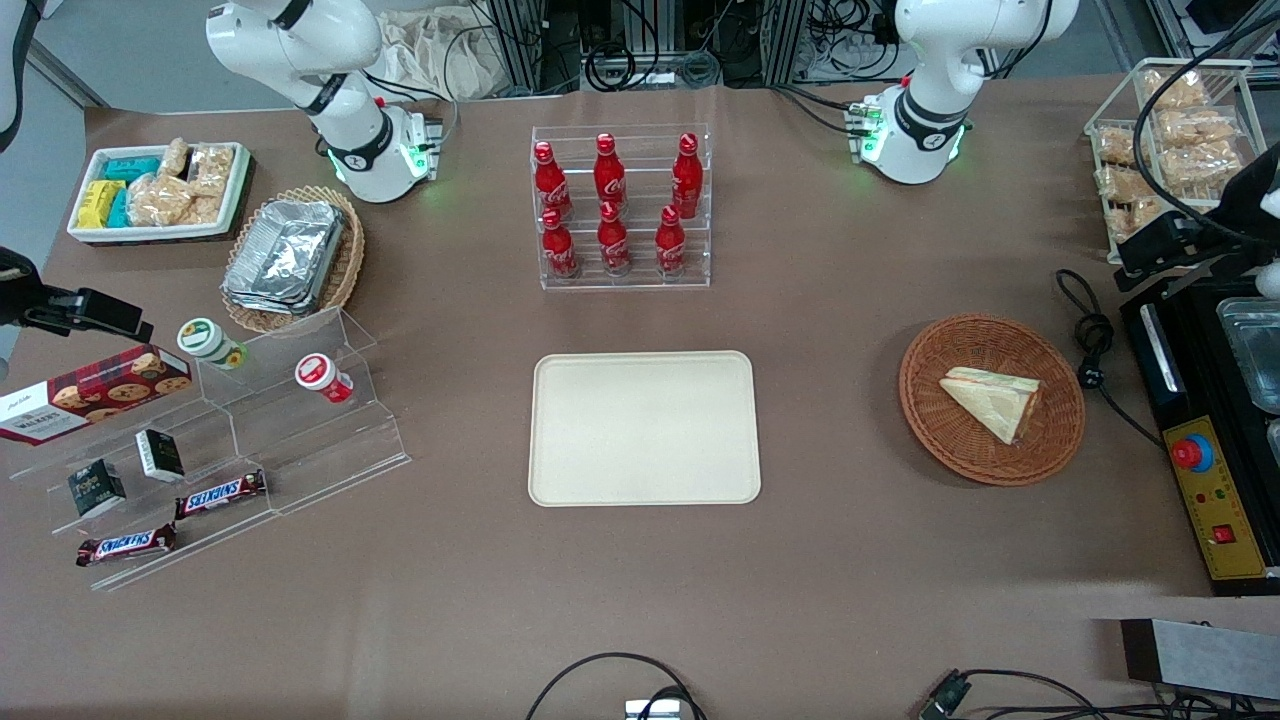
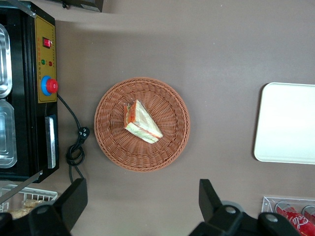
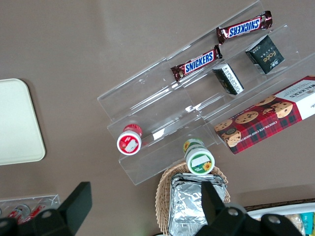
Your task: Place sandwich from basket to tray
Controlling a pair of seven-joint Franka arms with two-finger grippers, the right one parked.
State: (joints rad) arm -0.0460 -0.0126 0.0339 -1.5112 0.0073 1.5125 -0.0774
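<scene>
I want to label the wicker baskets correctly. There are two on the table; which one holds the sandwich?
The round reddish-brown basket toward the working arm's end holds the sandwich. The open gripper hovers above it. The lighter oval basket holds foil containers.

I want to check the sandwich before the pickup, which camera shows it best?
The left wrist view: the sandwich lies whole in the basket, straight under the open gripper, filling edge visible. The front view shows it too, only smaller. The right wrist view does not show it.
</scene>
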